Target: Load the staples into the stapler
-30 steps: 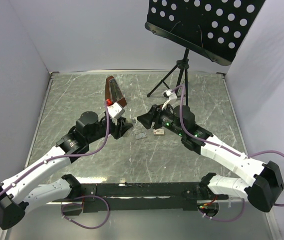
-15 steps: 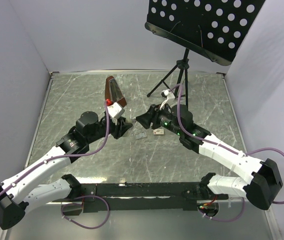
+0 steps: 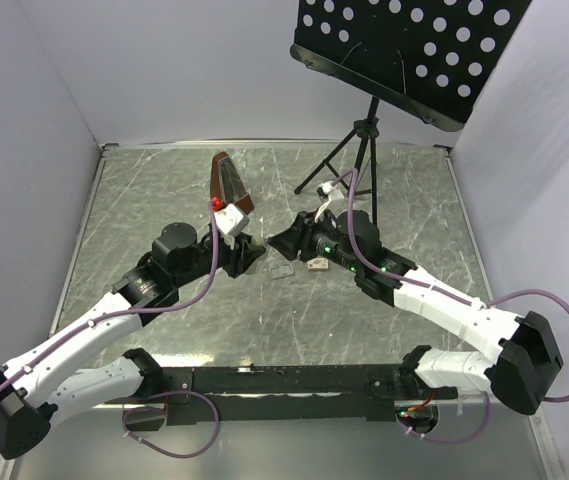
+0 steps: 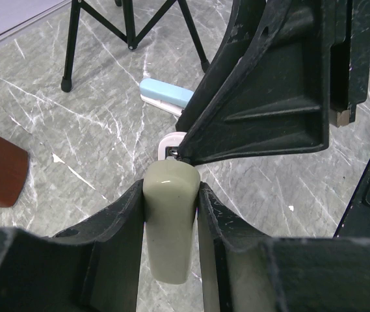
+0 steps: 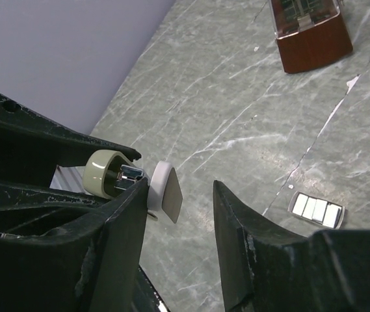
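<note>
Table [image 3: 144, 200]: grey-green stone pattern, thin white veins. On it I see brown-red metronome [image 3: 229, 185], upright, at far middle. To the right of it black music stand tripod [image 3: 366, 125], feet on table. Nearer to me lies small flat cream-tan box [image 3: 316, 265]. Just left of box, not touching it, flat translucent grey piece [image 3: 283, 271].

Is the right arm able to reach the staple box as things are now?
Probably yes: the right hand is open and empty, and the staple box lies uncovered just beside its wrist.
</note>
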Available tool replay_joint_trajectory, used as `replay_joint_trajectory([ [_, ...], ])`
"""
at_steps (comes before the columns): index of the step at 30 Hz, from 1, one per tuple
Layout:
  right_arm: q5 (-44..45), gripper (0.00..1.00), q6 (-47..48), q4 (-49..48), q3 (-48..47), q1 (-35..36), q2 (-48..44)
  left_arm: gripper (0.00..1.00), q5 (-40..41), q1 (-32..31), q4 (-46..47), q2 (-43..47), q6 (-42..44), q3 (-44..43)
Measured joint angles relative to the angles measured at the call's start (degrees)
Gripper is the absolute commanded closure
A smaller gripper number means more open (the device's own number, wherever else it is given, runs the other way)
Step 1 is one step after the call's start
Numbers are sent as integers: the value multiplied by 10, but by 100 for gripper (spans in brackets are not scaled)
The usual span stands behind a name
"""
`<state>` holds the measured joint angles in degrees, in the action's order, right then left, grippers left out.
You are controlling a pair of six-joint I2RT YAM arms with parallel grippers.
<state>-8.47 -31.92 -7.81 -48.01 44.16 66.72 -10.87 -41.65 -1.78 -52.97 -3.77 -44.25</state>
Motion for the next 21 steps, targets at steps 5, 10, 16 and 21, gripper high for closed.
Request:
replay_joint_trajectory([
  [5, -1, 56, -11, -8, 0, 3, 12, 99, 0, 0, -2, 0, 0, 0],
  [10, -12, 73, -22, -26, 0, 3, 26, 99, 3, 1, -2, 0, 0, 0],
  [16, -14, 100, -50, -36, 2, 6, 30, 99, 7, 2, -1, 10, -1, 8],
  [21, -25, 100, -90, -46, 20, -7, 7, 99, 17, -6, -1, 36, -4, 8],
])
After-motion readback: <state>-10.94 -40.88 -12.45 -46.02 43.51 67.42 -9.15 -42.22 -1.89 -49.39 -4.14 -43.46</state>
